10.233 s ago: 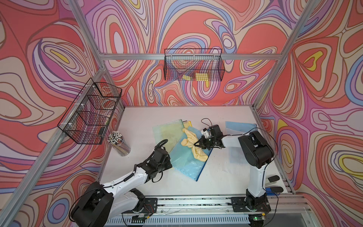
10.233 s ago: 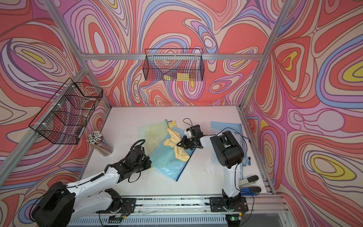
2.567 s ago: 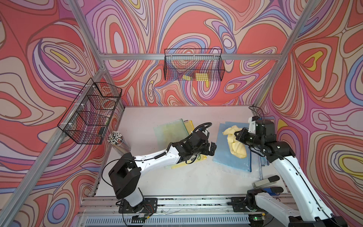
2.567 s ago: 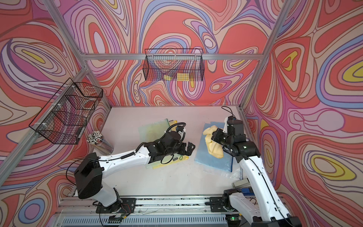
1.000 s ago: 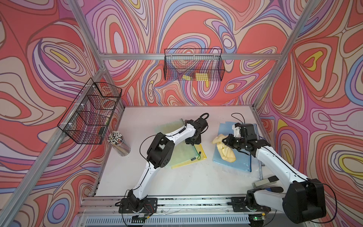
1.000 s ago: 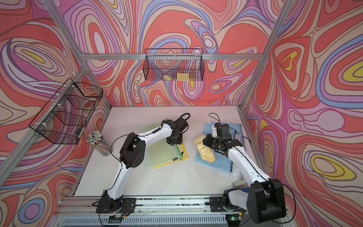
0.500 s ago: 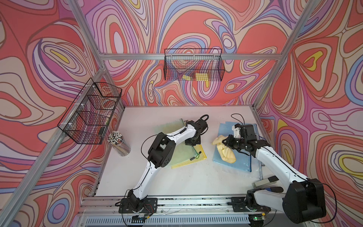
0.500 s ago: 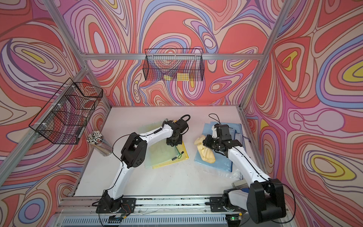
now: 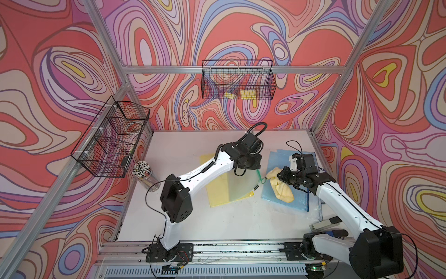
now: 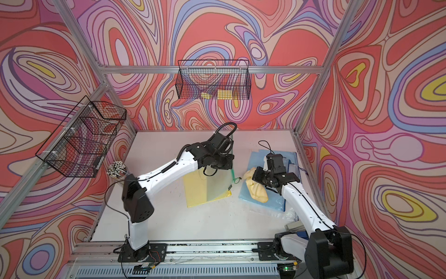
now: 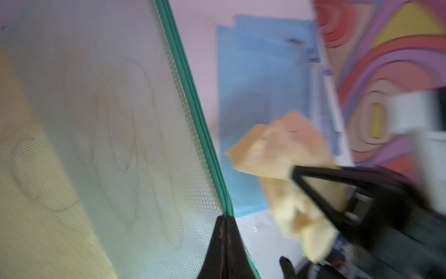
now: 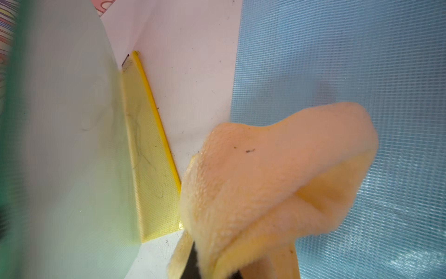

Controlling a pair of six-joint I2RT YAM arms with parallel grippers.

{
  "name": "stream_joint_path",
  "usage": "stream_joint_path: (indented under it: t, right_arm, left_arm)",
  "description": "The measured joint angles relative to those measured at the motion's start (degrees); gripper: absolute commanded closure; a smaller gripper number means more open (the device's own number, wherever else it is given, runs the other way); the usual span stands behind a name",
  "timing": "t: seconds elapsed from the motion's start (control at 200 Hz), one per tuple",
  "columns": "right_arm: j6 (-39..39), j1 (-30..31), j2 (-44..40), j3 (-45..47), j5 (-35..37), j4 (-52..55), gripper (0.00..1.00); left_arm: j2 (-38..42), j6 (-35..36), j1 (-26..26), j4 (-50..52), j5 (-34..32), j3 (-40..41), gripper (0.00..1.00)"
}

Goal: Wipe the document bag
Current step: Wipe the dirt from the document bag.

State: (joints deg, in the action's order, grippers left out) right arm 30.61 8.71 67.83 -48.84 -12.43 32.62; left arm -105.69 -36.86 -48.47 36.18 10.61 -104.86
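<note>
On the white table (image 9: 229, 224), about midway between your two arms, your left gripper (image 11: 225, 219) is clenched on the green zip edge of the translucent green document bag (image 9: 241, 186). The left wrist view shows its two black fingertips pressed together on that seam. The bag hangs tilted from that grip, with its lower part down over the yellow document bag (image 9: 218, 193), which lies flat on the table. In both top views the yellow shows through the green mesh. On the right, your right gripper (image 9: 281, 176) is clamped on the yellow cloth (image 9: 282, 189), which bunches out past the jaws and hangs above the blue document bag (image 9: 299, 201). The cloth sits just beside the raised bag's green zip pull (image 9: 263, 180), and you cannot tell from these views whether the two touch. Faint scribbled marks show on the yellow bag in the right wrist view and on the green mesh in the left wrist view. A cup of pens (image 9: 142, 170) stands well apart, by the left wall.
</note>
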Motion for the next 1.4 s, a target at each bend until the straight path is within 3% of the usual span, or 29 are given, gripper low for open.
stream_joint_path:
  t: [0.115,0.29,0.451,0.591,0.746,0.936,1.287,1.397]
  right_arm:
    - [0.5,0.0,-0.2,-1.4,1.3,0.9,1.0]
    - [0.5,0.0,-0.4,-3.6,1.9,2.5,1.0]
    - [0.1,0.0,-1.1,-4.7,0.0,3.2,1.0]
    - [0.1,1.7,-1.0,-4.8,-3.6,2.8,1.0]
    - [0.5,13.2,2.5,-5.9,-5.8,-0.4,1.0]
    - [3.6,26.8,16.6,-7.6,-9.9,-12.5,1.0]
    - [5.4,26.6,32.8,-7.8,-4.9,-19.8,1.0]
    - [5.2,22.8,35.8,-5.7,-6.2,-22.6,1.0]
  left_arm:
    - [11.1,-1.2,0.2,-11.2,5.2,7.3,1.0]
    - [19.3,-2.0,3.9,-17.1,3.2,24.4,1.0]
    - [17.2,-4.0,7.5,-19.6,-0.4,45.8,1.0]
    - [10.5,-6.3,7.5,-22.7,-0.8,56.1,1.0]
    - [10.6,-9.6,7.6,-32.2,-1.2,59.6,1.0]
    - [10.8,-11.9,7.5,-38.1,-1.2,62.2,1.0]
    - [15.7,-14.0,7.5,-40.3,-1.7,67.9,1.0]
    - [16.7,-14.0,7.5,-39.0,-1.9,68.2,1.0]
